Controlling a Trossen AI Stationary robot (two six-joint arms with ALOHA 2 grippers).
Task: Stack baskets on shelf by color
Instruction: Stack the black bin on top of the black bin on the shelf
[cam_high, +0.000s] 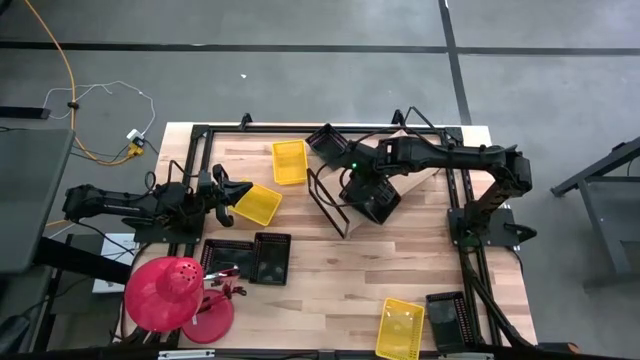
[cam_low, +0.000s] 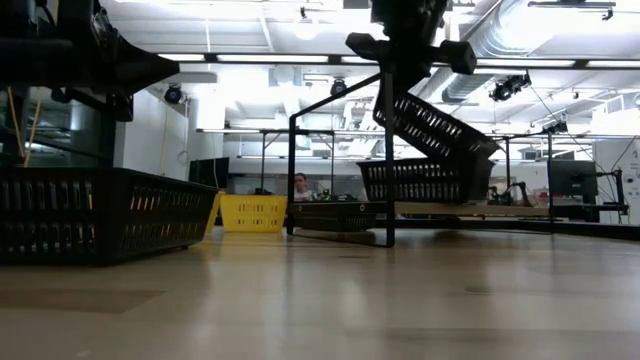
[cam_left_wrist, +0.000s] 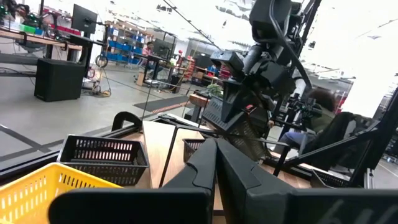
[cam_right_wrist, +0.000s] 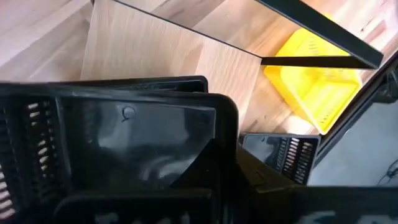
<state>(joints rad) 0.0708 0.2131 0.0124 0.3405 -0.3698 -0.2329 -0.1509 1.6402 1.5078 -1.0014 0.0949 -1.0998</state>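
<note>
My right gripper (cam_high: 368, 190) has its fingers pinched on the wall of a black basket (cam_high: 374, 198), holding it tilted in the air over the shelf (cam_high: 400, 150). In the low view that basket hangs nose-down above a second black basket (cam_low: 420, 180) already sitting on the board — so I judge the step in hand is to nest the held one into it. The right wrist view is filled with the held basket's dark floor, with a yellow basket (cam_right_wrist: 317, 81) on the table beyond the shelf's black frame.

To do it well I'd level the basket first, square its long sides with the one below, then come straight down — a tilted entry would catch a corner on the mesh rim and shove the lower one along the slanted board. Release only once it seats.

My left gripper (cam_high: 228, 192) waits near the table's left edge, fingers pressed together with nothing between them, just beside another yellow basket (cam_high: 258, 204). More black ones lie near the front edge by a red dome (cam_high: 160, 292), and another yellow one (cam_high: 400, 328) sits front right.
</note>
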